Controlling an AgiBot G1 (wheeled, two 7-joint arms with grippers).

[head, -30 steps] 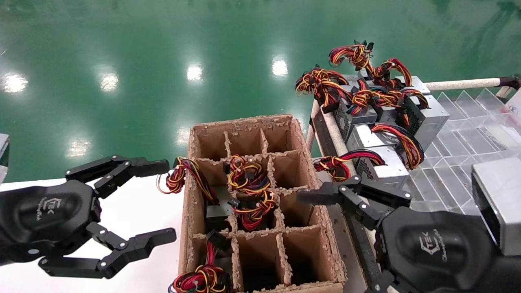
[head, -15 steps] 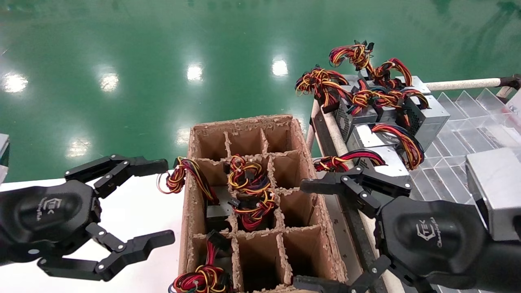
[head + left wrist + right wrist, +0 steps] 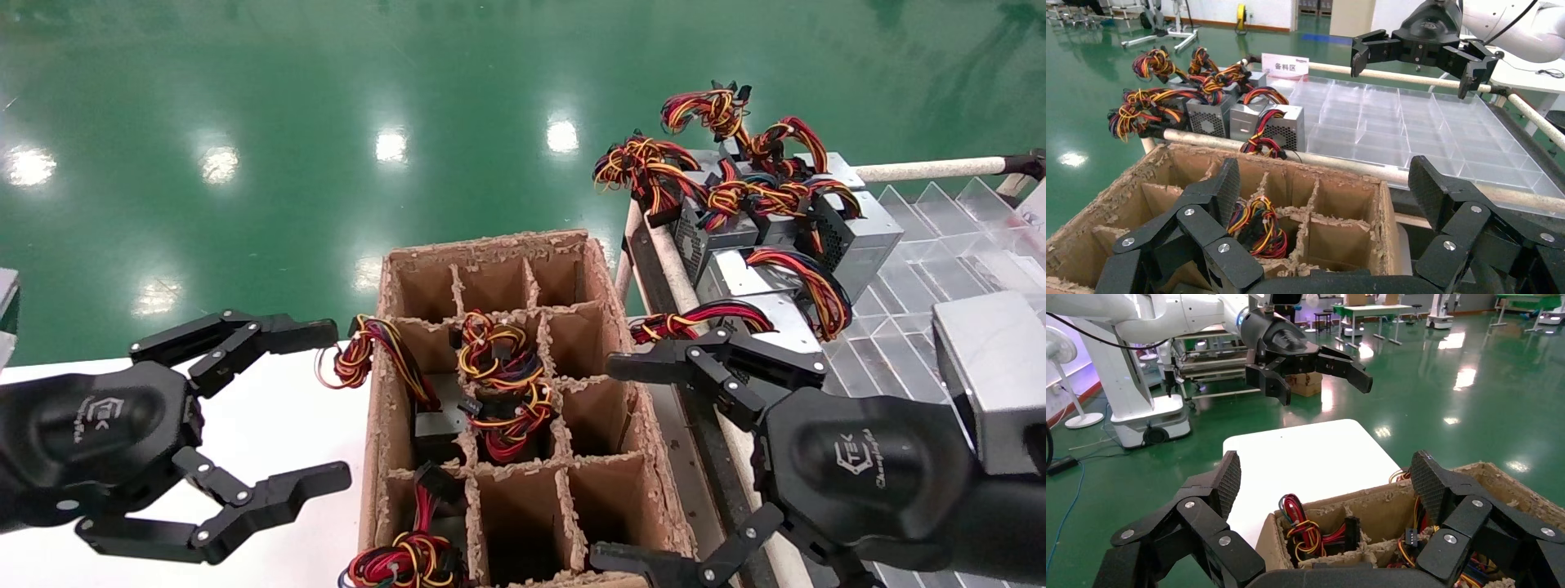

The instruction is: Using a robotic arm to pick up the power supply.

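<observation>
Several silver-grey power supplies [image 3: 858, 224] with red, yellow and black wire bundles lie on the rack at the right, also visible in the left wrist view [image 3: 1229, 113]. The nearest power supply [image 3: 784, 322] sits just beyond my right gripper [image 3: 609, 461], which is open over the right edge of the brown divided cardboard box [image 3: 621, 327]. More wire bundles [image 3: 498, 384] fill some box cells. My left gripper [image 3: 335, 402] hangs open left of the box, over the white table. Both wrist views show open jaws, left gripper [image 3: 1324, 190] and right gripper [image 3: 1324, 478], holding nothing.
A clear divided plastic tray [image 3: 915, 269] lies right of the power supplies behind a pale rail tube [image 3: 670, 261]. The white table [image 3: 270, 425] lies left of the box. Green floor surrounds everything. A white robot body [image 3: 1138, 367] stands beyond the table.
My right gripper has shifted slightly, so its lower finger now shows. The left gripper has stayed put.
</observation>
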